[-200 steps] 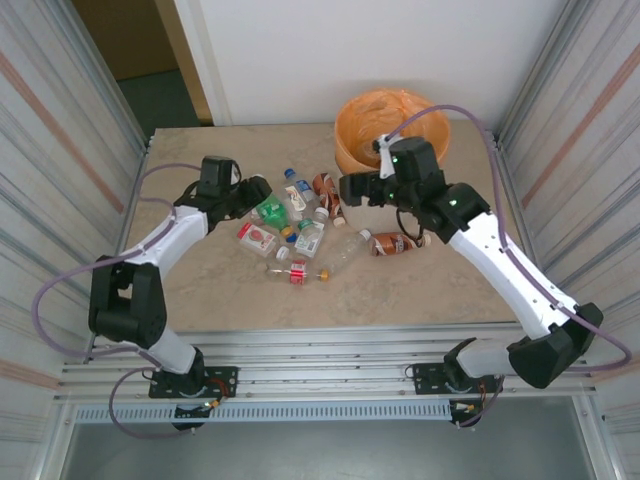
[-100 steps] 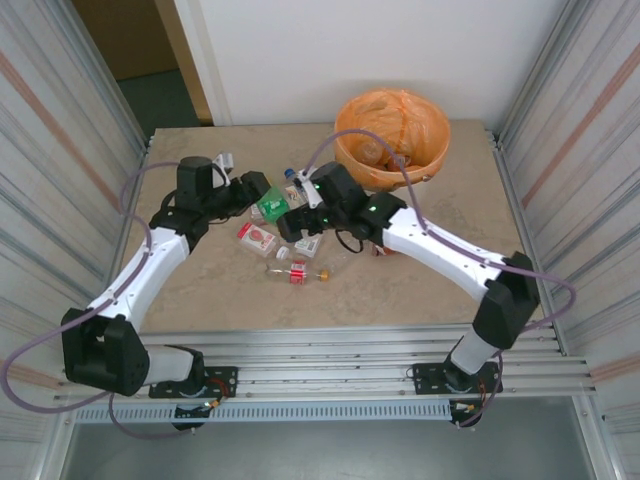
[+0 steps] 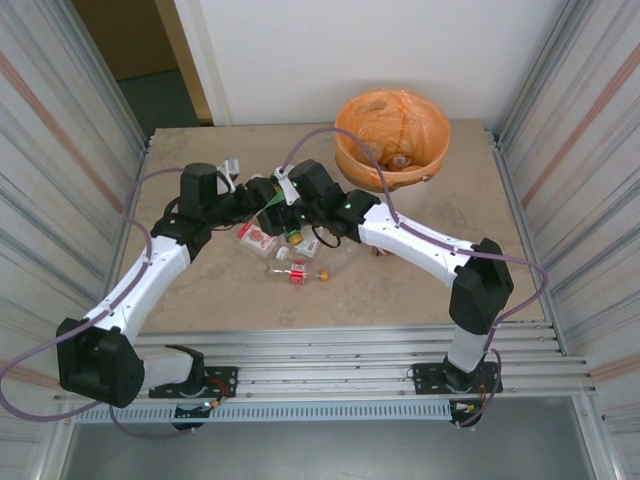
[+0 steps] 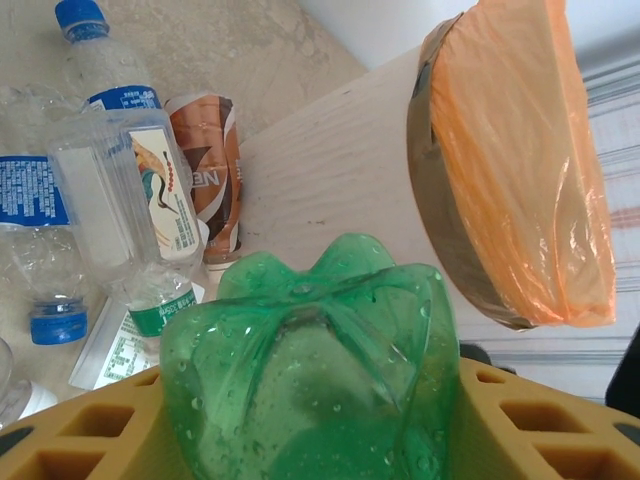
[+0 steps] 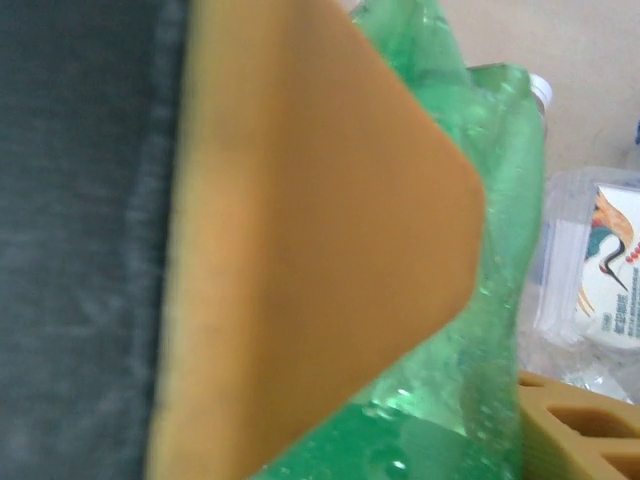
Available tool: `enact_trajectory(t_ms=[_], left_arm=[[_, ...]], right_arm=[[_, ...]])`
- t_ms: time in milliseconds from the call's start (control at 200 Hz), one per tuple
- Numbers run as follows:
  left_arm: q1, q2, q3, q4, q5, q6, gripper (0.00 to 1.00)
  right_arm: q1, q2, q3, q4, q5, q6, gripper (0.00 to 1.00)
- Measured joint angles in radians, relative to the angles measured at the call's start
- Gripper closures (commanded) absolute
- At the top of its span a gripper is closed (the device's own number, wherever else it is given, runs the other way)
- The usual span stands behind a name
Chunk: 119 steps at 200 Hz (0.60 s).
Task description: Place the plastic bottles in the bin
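Note:
My left gripper (image 3: 262, 194) is shut on a green plastic bottle (image 3: 272, 207) and holds it above the pile; in the left wrist view the bottle's base (image 4: 310, 350) bulges out between the yellow fingers (image 4: 70, 440). My right gripper (image 3: 289, 204) has come in against the same bottle. In the right wrist view the green bottle (image 5: 495, 250) lies between a broad orange pad (image 5: 300, 250) and a yellow finger (image 5: 580, 430); the blur hides whether those jaws press on it. The bin (image 3: 345, 158), cream-white with an orange bag, stands at the back right, also seen from the left wrist (image 4: 510, 170).
More bottles lie on the table under the grippers: a red-labelled one (image 3: 258, 238), a small one (image 3: 298, 272), a clear one (image 3: 342, 252), and blue-capped (image 4: 100, 60) and brown-labelled (image 4: 205, 150) ones. Striped curtains close in both sides.
My right arm has swung from the bin leftward over the pile to the green bottle, its jaws narrowing. My left gripper has lifted that bottle a little toward it.

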Motion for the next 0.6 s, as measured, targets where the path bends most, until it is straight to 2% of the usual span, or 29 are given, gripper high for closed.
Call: enact_trajectory(t_ms=[95, 255, 451, 596], left_arm=[[0.001, -0.005, 0.000, 0.002, -0.007, -0.002, 0.42], [0.003, -0.008, 0.000, 0.006, -0.001, -0.003, 0.02], [0.045, -0.086, -0.004, -0.006, -0.011, -0.003, 0.01], [0.067, -0.201, -0.009, -0.026, -0.071, 0.031, 0.01]], right_arm=[[0.001, -0.001, -0.004, 0.012, 0.001, 0.007, 0.53], [0.001, -0.024, -0.033, 0.022, 0.022, 0.008, 0.60], [0.000, -0.082, -0.050, -0.007, 0.067, 0.008, 0.63], [-0.006, -0.164, -0.050, -0.040, 0.105, 0.005, 0.62]])
